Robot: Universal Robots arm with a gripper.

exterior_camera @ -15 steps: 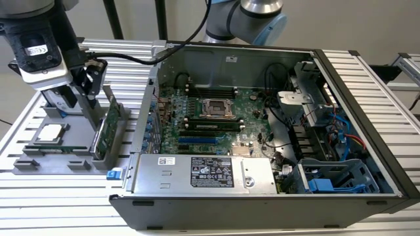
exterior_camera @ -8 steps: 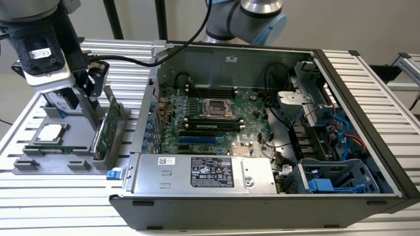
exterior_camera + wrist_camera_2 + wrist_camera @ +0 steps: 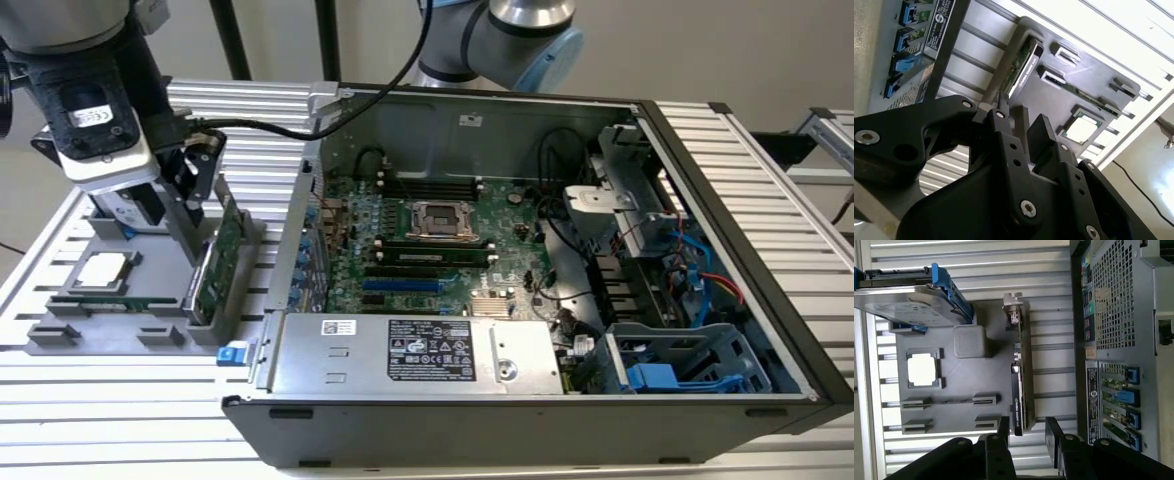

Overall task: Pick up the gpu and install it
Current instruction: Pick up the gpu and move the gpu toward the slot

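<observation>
Over the parts tray (image 3: 954,385), my gripper (image 3: 1028,432) hangs open astride the upright gpu (image 3: 1021,365), gripping nothing; I'd centre it between the fingers (image 3: 1054,432) before closing squarely.

I record the gpu (image 3: 224,250), green board with black cooler, standing upright on edge in the grey tray (image 3: 150,262) slot.

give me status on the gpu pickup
Black two-finger gripper open, poised at end of thin green-and-black gpu card. Card upright on edge in grey holder tray. Silver blue-railed hard drive sits apart.
</observation>
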